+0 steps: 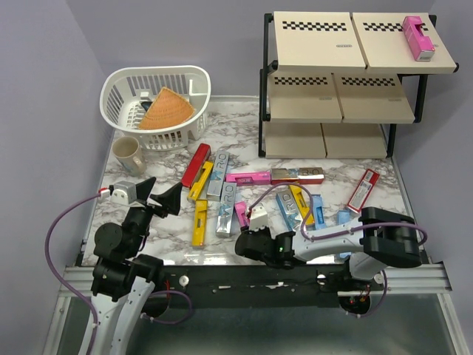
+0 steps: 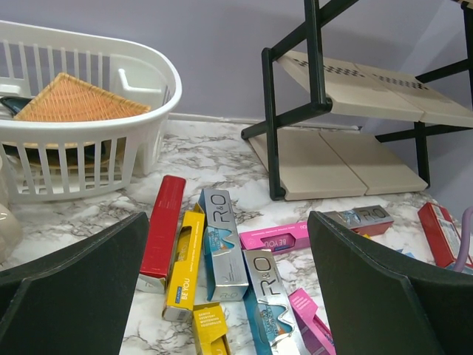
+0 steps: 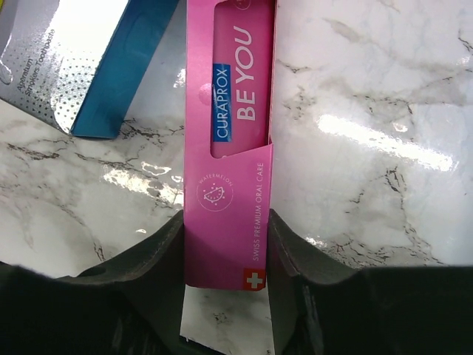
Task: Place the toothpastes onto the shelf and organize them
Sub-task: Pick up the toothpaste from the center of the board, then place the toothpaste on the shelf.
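Note:
Many toothpastes lie loose on the marble table (image 1: 162, 222): a red one (image 1: 196, 164), three yellow ones (image 1: 200, 222), silver-blue ones (image 1: 219, 176) and a red one at the right (image 1: 363, 190). One pink toothpaste (image 1: 418, 37) lies on the top tier of the shelf (image 1: 340, 111). My right gripper (image 3: 225, 229) has its jaws pressed against both long sides of a pink toothpaste (image 3: 229, 111) that lies flat on the table; from above this carton (image 1: 240, 213) is at the front centre. My left gripper (image 2: 228, 222) hovers wide open to the left of the cartons, holding nothing.
A white plastic basket (image 1: 122, 92) holding an orange woven piece (image 1: 166, 111) stands at the back left, with a beige mug (image 1: 127, 154) in front of it. The shelf's lower tiers (image 2: 369, 89) carry nothing that I can see.

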### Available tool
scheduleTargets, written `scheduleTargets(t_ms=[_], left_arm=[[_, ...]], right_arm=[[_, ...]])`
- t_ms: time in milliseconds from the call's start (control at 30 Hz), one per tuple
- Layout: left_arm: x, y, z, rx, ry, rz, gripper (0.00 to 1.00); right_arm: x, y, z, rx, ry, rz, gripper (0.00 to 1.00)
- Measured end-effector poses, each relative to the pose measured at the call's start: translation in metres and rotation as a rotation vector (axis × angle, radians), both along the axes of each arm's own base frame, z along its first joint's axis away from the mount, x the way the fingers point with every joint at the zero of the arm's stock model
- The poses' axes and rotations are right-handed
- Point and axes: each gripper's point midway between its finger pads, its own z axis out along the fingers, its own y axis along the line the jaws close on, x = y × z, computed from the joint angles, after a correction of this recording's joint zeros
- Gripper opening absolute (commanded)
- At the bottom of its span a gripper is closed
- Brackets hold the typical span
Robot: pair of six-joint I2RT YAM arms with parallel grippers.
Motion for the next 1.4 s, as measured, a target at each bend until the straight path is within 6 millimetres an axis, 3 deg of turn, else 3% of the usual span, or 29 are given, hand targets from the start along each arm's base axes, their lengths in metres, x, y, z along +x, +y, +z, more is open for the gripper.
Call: scheduleTargets(t_ms=[167,300,400,500,600,667,833,933,967,1033,1200,1400], left_arm=[[0.001,0.0,-0.001,0.001,0.005,0.001,0.99],[0.002,0.0,-0.002,0.002,0.009,0.002,0.99],[0.002,0.0,-0.002,0.003,0.011,0.0,0.99],[0.002,-0.001,-0.003,0.003,0.013,-0.001,0.99],[0.003,-0.001,-0.003,0.003,0.015,-0.001,0.99],[0.003,-0.001,-0.003,0.004,0.017,-0.001,0.99],[0.003,-0.001,-0.004,0.005,0.021,-0.002,0.99],[0.004,-0.002,-0.005,0.006,0.025,-0.004,0.99],[0.004,-0.002,-0.005,0.007,0.026,-0.006,0.99],[0.004,-0.003,-0.005,0.007,0.027,-0.01,0.99],[0.004,-0.004,-0.007,0.01,0.033,-0.019,0.99],[0.005,-0.006,-0.008,0.013,0.04,-0.024,0.99]], right_arm=[[0.001,-0.004,0.001,0.016,-0.007,-0.018,0.44],[-0.002,-0.021,0.005,-0.024,0.001,-0.022,0.43],[-0.003,-0.034,0.017,-0.052,-0.002,-0.017,0.43],[-0.001,-0.045,0.044,-0.074,-0.025,-0.005,0.43],[0.005,-0.048,0.084,-0.072,-0.071,0.012,0.43],[0.014,-0.052,0.122,-0.053,-0.113,0.022,0.43],[0.046,-0.079,0.21,-0.009,-0.235,0.015,0.44],[0.075,-0.111,0.277,0.026,-0.342,-0.041,0.45],[0.079,-0.117,0.288,0.024,-0.363,-0.051,0.45],[0.1,-0.148,0.343,0.04,-0.463,-0.127,0.45],[0.121,-0.204,0.437,0.002,-0.652,-0.225,0.45],[0.147,-0.244,0.509,-0.106,-0.797,-0.311,0.46]])
